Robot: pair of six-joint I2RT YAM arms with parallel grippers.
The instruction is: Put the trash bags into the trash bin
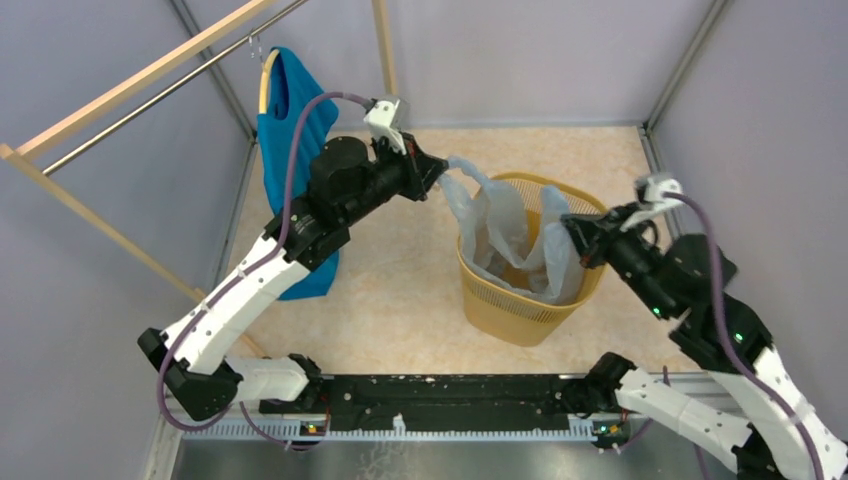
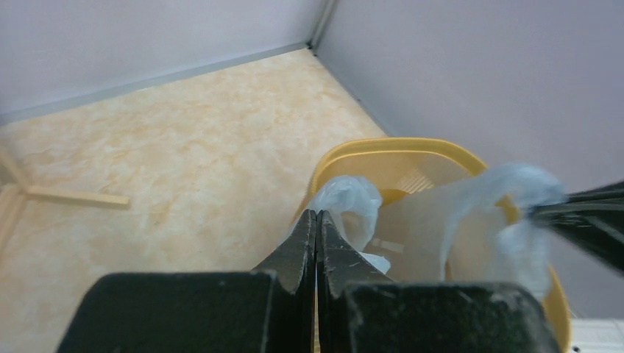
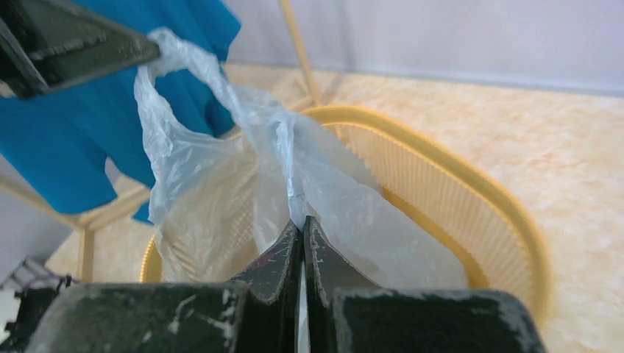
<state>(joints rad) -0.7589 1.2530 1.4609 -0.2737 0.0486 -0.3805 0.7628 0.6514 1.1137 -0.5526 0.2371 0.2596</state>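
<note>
Left fingers (image 2: 298, 254) and right fingers (image 3: 276, 261), closed, apparently pinch the trash bag (image 1: 505, 225).

Pale translucent bag (image 1: 506, 215) half inside yellow basket (image 1: 505, 312)

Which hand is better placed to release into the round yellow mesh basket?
Probably right: right hand, gripping the translucent pale plastic bag, is over the basket; left hand is outside the rim.

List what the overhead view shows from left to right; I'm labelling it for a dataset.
Wooden clothes rail → blue shirt → left gripper → yellow basket → right gripper. The plastic bag stretches between both grippers, so it has no clear place.
</note>
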